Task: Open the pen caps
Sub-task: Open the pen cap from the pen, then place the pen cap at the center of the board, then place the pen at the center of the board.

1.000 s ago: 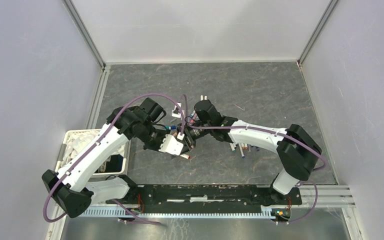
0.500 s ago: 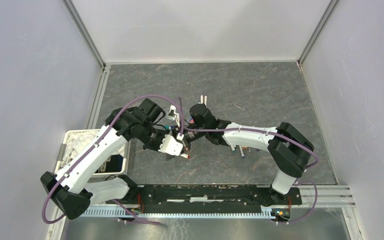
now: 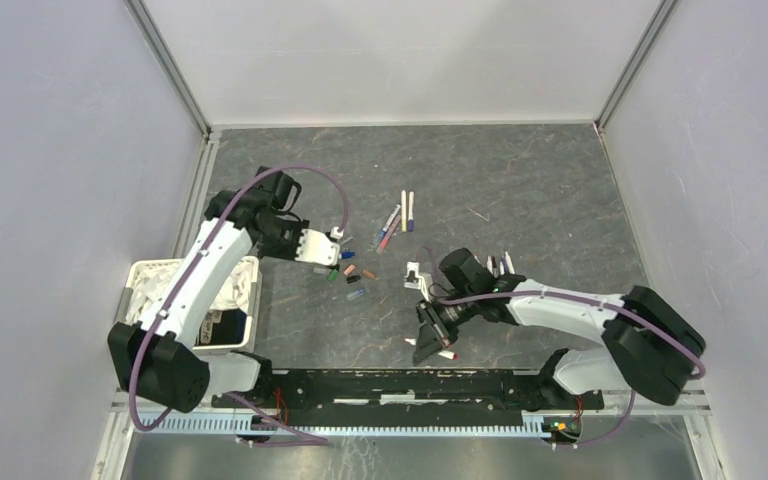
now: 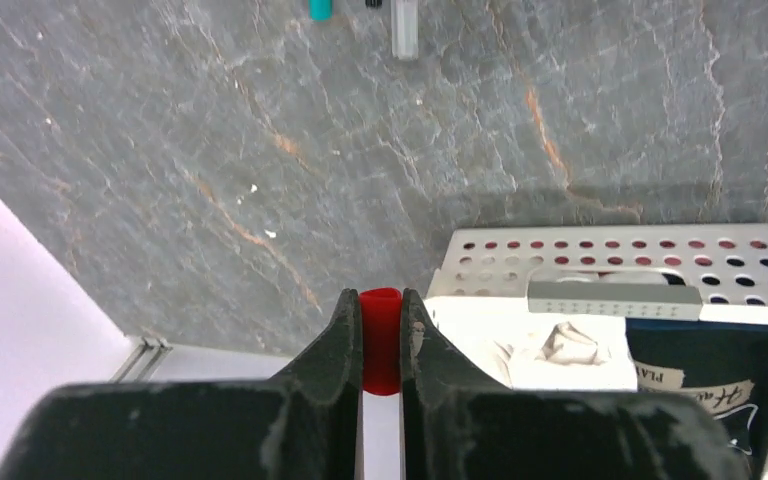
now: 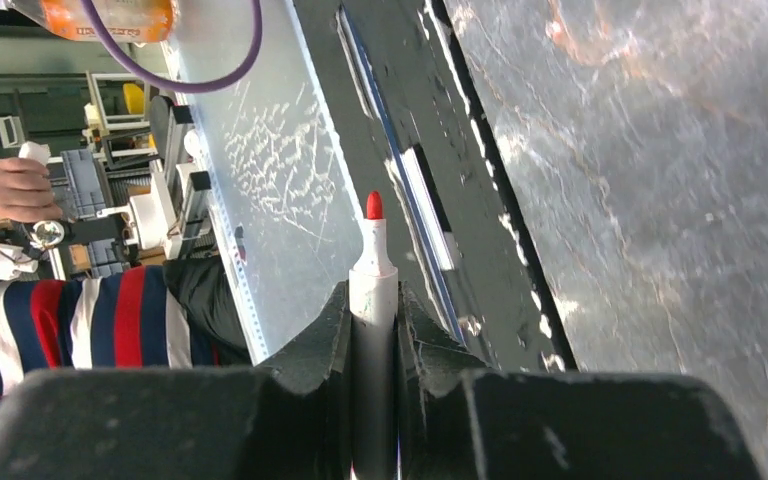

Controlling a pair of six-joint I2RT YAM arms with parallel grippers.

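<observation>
The white-and-black left arm (image 3: 203, 275) is stretched forward along the left side, with the wrist bent toward the middle. The left gripper (image 4: 381, 305) is closed, and a short red plastic cap (image 4: 381, 345) is clamped between its dark fingers. The white-and-black right arm (image 3: 560, 305) is folded low and reaches leftward. The right gripper (image 5: 372, 300) is clamped around a slim white pen with a red tip (image 5: 372, 265) and is pointed toward the near edge.

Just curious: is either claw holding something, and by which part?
The left gripper pinches a red cap by its sides; the right gripper clamps an uncapped red pen around its white barrel.
</observation>
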